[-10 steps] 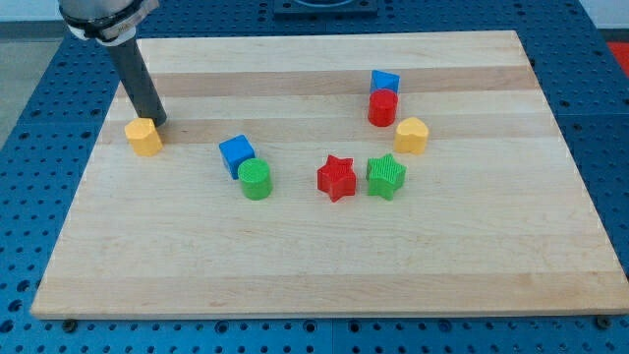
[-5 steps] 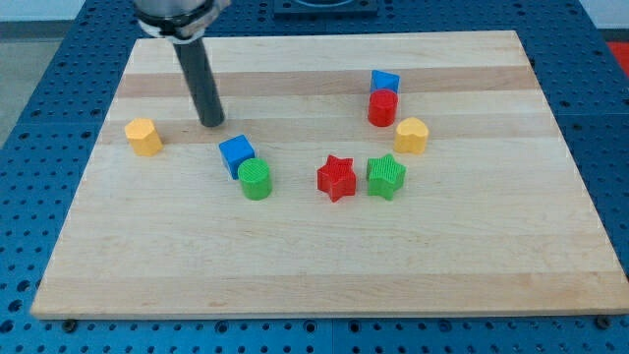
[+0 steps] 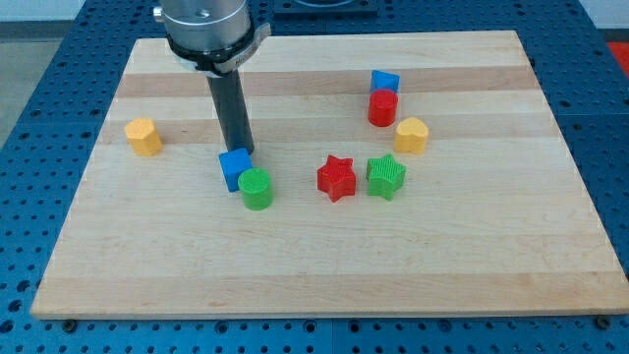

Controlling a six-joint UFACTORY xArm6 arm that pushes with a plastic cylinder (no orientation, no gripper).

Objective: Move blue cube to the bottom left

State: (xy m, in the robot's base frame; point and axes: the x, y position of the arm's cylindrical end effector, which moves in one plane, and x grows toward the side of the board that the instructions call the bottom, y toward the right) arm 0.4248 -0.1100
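A light wooden board (image 3: 324, 256) lies on a blue table full of little holes (image 3: 29, 128). The arm comes down from the view's top, a bit left of the middle, with a shiny round part up high and a straight dark rod (image 3: 232, 108) under it that leans just a little. My tip (image 3: 239, 150) is only a bare rod end, with nothing that opens or closes, and it sits right at the top edge of the blue cube (image 3: 234, 168), touching it or almost touching it. The blue cube is left of the middle of the board. A green cylinder (image 3: 257, 188) sits against its lower right side. Far off to the view's left is a yellow block (image 3: 143, 137), all alone. To the right are a red star (image 3: 337, 178) and a green star (image 3: 386, 177), side by side. Above them stand another yellow block (image 3: 412, 135), a red cylinder (image 3: 382, 107) and a small blue block (image 3: 384, 82), close together
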